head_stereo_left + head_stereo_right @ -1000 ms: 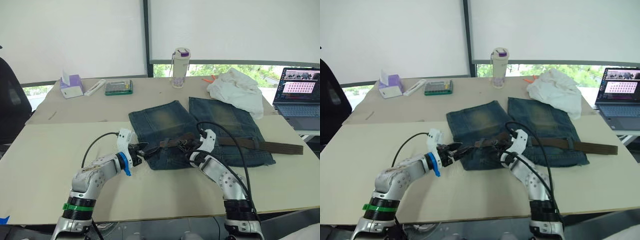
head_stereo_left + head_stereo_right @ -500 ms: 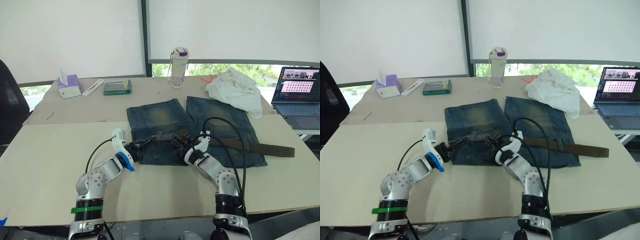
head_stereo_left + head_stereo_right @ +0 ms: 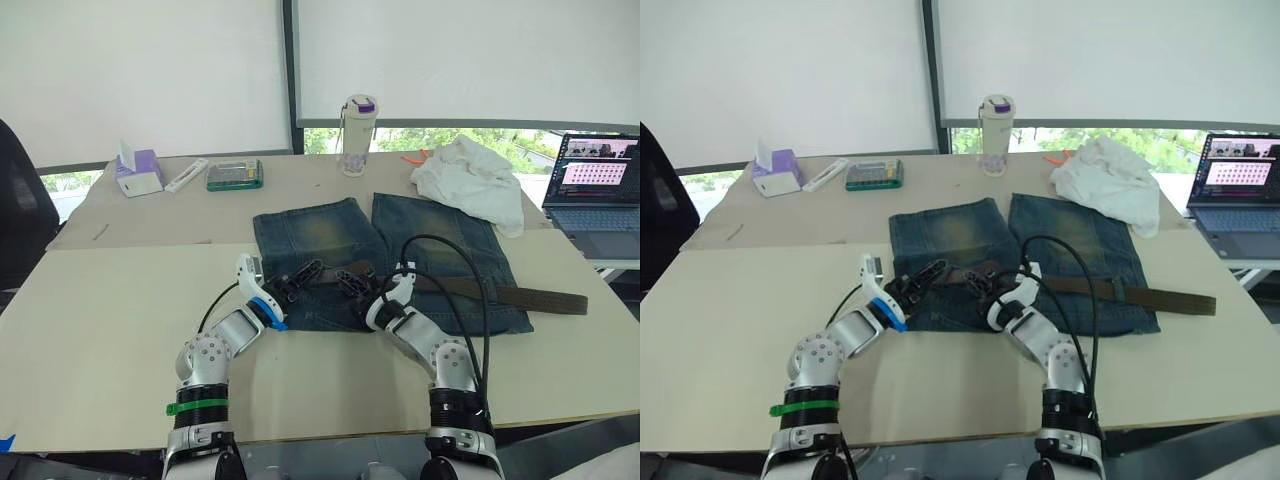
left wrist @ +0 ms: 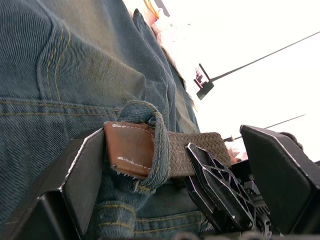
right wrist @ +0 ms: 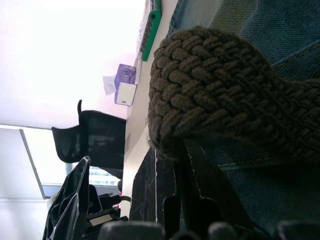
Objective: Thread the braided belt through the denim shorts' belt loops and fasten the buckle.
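The left end effector [image 3: 291,279], its fingers spread wide around the leather tip of the braided belt [image 4: 131,148], is now brought in closer over the waistband of the denim shorts [image 3: 320,238] than a second ago. The tip is seen poking through one of the belt loops [image 4: 156,145]. The right end effector [image 3: 352,282] is clamped on the braid just beside it, so threading is judged under way, the buckle unfastened.
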Controlling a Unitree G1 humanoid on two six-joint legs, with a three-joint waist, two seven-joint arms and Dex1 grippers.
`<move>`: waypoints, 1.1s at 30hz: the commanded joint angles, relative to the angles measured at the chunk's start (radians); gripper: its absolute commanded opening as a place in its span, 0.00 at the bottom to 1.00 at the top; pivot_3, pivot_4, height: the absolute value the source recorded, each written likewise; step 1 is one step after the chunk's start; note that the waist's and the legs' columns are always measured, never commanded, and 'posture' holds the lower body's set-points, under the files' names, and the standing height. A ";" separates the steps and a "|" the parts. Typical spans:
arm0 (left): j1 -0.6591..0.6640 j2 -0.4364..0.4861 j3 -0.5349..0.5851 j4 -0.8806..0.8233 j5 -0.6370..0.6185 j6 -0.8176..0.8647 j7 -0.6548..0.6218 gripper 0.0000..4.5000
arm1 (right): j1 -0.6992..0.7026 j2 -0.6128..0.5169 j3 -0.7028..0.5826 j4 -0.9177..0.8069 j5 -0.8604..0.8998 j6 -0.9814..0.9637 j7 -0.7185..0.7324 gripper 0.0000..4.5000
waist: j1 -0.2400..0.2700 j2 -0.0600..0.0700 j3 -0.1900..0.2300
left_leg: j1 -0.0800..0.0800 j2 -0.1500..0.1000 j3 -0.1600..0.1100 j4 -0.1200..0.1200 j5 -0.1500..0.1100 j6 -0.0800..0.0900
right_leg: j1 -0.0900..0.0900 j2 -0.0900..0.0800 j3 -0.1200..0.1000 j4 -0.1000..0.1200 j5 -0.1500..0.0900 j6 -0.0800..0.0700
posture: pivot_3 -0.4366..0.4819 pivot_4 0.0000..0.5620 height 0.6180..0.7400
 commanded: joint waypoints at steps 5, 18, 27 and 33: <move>-0.015 -0.033 0.026 -0.025 -0.069 0.009 0.004 0.65 | 0.015 0.024 0.037 -0.019 -0.013 0.021 0.009 0.00 | 0.001 0.000 0.000 | 0.000 0.000 0.000 0.000 0.000 0.000 | 0.000 0.000 0.000 0.000 0.000 0.000 | 0.48 0.27 1.00; 0.012 -0.026 0.011 -0.044 -0.036 -0.011 0.031 0.00 | 0.062 -0.040 0.063 -0.103 -0.048 0.048 0.059 0.39 | 0.005 0.000 0.000 | -0.001 -0.001 0.000 0.000 0.000 -0.001 | 0.000 -0.001 0.000 0.000 0.000 0.000 | 0.48 0.27 1.00; 0.030 0.201 -0.035 -0.042 0.126 -0.104 -0.066 0.00 | 0.231 -0.513 0.147 -0.511 -0.153 0.028 0.420 0.60 | 0.020 -0.001 0.001 | -0.002 -0.003 0.000 0.001 0.001 -0.001 | 0.000 0.000 -0.001 -0.004 0.000 0.001 | 0.48 0.27 1.00; 0.000 0.363 -0.098 0.041 0.321 -0.252 -0.143 0.00 | 0.336 -0.743 0.078 -0.443 -0.376 -0.184 0.613 0.60 | 0.031 -0.002 0.002 | -0.002 -0.004 0.001 0.001 0.001 -0.001 | 0.001 0.000 -0.001 -0.006 0.000 0.001 | 0.48 0.27 1.00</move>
